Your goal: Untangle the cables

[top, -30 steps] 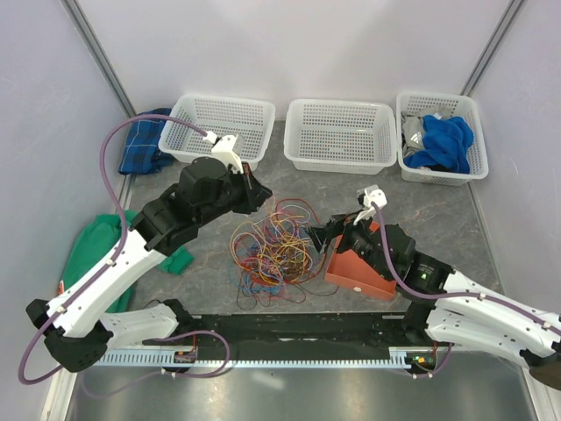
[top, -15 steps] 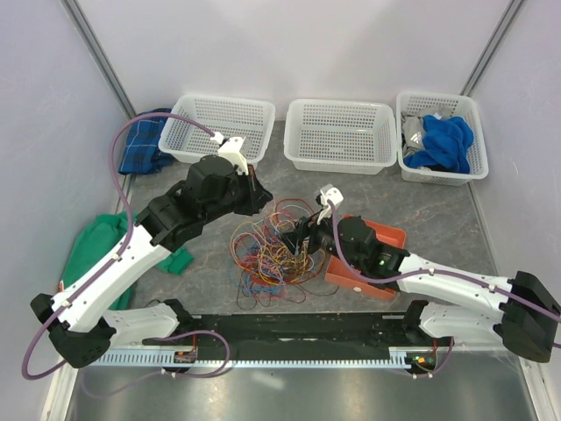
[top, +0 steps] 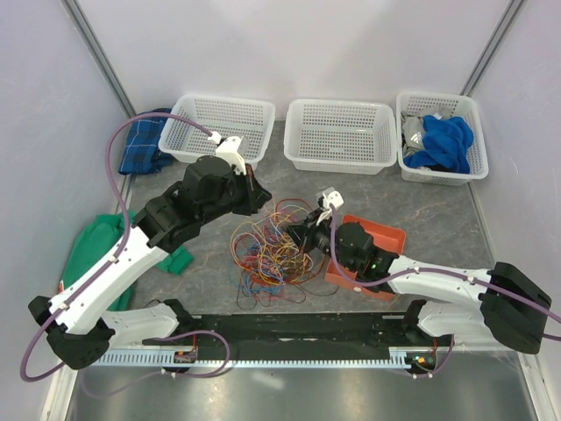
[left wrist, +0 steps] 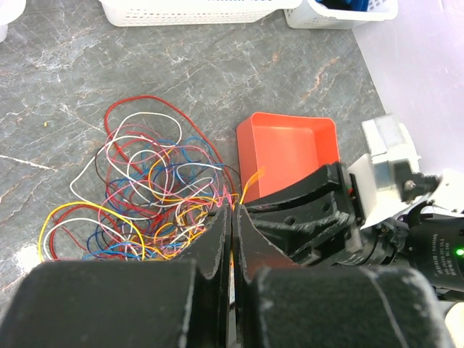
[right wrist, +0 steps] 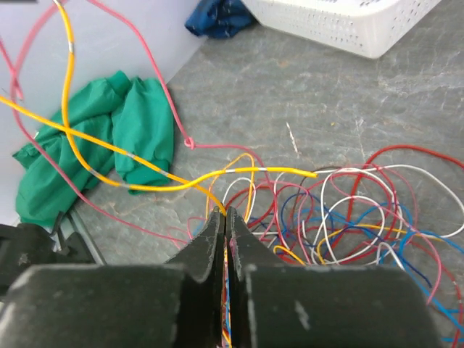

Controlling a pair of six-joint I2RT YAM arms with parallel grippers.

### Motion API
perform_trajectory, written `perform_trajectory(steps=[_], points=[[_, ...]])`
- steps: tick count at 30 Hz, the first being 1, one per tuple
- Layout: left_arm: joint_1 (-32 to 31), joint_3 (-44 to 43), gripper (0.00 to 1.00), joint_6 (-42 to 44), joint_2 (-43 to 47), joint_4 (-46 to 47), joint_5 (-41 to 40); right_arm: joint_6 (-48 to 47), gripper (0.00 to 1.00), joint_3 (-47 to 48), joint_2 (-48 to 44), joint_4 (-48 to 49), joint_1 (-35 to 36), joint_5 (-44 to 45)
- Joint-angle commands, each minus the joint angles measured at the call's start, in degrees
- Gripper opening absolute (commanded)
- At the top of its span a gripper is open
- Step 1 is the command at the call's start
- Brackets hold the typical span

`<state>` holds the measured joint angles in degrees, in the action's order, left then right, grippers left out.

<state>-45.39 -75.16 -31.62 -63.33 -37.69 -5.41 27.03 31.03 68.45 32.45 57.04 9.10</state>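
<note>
Cables (top: 270, 254) sit as a loose multicolour tangle mid-worktop (top: 438, 210), just beside the orange tray (left wrist: 290, 148). The heap has no clear long axis, and yellow and pink strands curve loosely up toward the far left in the right wrist view. Left gripper (left wrist: 232, 217) has its fingers pressed together on thin strands at the tangle's far edge. Right gripper (right wrist: 225, 217) is clamped on a few coloured strands at the tray side.

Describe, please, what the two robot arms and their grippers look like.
The left arm and right arm have white links and black joints, each trailing a thick lilac hose. A white block tops each wrist. The left gripper and right gripper have matte black, wedge-shaped fingers.
</note>
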Motion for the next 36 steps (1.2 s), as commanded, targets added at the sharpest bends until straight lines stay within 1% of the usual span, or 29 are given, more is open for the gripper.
perform_trajectory(steps=[1,2,3,4,5,6,7,8,9,12,14,15,18,19,20,21,22,23,25,27,28,32,36], points=[[-0.1,0.4,0.02,1.1,2.2,0.2,-0.2,0.1,0.0,-1.9,-5.0,6.6,0.1,2.7],[-0.1,1.0,0.02,0.9,2.4,0.2,-0.9,-0.3,0.0,-2.5,-8.6,6.8,0.1,3.7],[-0.1,1.3,0.02,0.9,2.8,0.1,-1.4,-0.7,0.0,-2.2,-10.6,4.6,0.1,4.4],[-0.1,1.8,0.14,0.7,3.5,0.1,-2.1,-1.0,0.0,-1.2,-12.5,1.9,0.1,5.4],[-0.1,2.5,0.33,0.1,4.0,-0.1,-3.7,-1.4,0.0,0.3,-15.8,-1.6,0.1,7.4],[-0.1,3.1,0.75,-0.4,4.6,0.0,-4.8,-3.0,0.0,4.8,-16.8,-9.6,0.1,8.3],[-0.1,3.6,0.93,-1.0,5.4,-0.2,-6.3,-3.7,0.0,7.5,-17.7,-13.9,0.1,9.4],[-0.1,4.7,0.99,-2.2,6.9,-0.2,-9.3,-4.7,0.0,10.4,-18.2,-18.1,0.1,10.5],[-0.1,5.2,1.0,-2.7,7.8,-0.1,-10.7,-6.3,0.0,16.2,-18.1,-25.5,0.1,12.8],[0.0,6.9,1.0,-4.2,10.0,0.4,-14.7,-8.4,0.0,24.5,-17.7,-34.9,0.1,15.6],[0.0,8.8,1.0,-4.6,11.3,1.4,-15.3,-9.0,0.0,27.6,-17.6,-37.8,0.1,17.0],[-0.1,9.6,1.0,-4.4,11.7,3.3,-15.0,-9.4,0.0,30.5,-17.6,-40.1,0.1,18.0],[-0.1,13.8,0.99,-3.5,13.9,7.7,-12.0,-9.9,0.0,36.4,-16.3,-44.6,0.1,18.8],[-0.1,15.2,1.0,-3.4,14.6,11.8,-10.0,-9.9,0.0,37.9,-15.5,-45.4,0.1,18.5],[-0.1,18.8,1.0,-3.0,15.6,14.5,-8.8,-9.9,0.0,39.0,-15.2,-46.3,0.1,18.3],[-0.1,21.0,1.0,-3.1,18.2,17.4,-8.0,-9.6,0.0,40.9,-14.8,-47.6,0.1,18.2],[-0.1,23.4,1.0,-3.4,19.5,24.2,-6.5,-9.5,0.0,41.5,-14.4,-48.1,0.1,18.1],[-0.1,27.9,1.0,-3.5,21.0,27.1,-5.5,-9.3,0.0,43.0,-14.1,-48.6,0.1,18.2],[-0.1,32.9,1.0,-3.0,24.0,35.4,-2.4,-9.4,0.0,44.7,-14.1,-49.6,0.1,18.9],[-0.1,35.2,1.0,-2.2,24.7,40.3,0.0,-9.9,0.0,47.7,-13.9,-50.5,0.1,19.7],[-0.1,36.8,1.0,-1.4,24.7,44.3,2.6,-10.0,0.0,48.9,-13.2,-51.2,0.0,19.6],[-0.1,40.3,1.0,-0.5,22.6,53.2,6.5,-9.0,0.0,54.2,-10.9,-55.2,0.1,18.7],[-0.1,39.7,1.0,-0.4,17.6,55.4,6.5,-7.5,0.0,55.5,-10.4,-56.0,0.1,17.2]])
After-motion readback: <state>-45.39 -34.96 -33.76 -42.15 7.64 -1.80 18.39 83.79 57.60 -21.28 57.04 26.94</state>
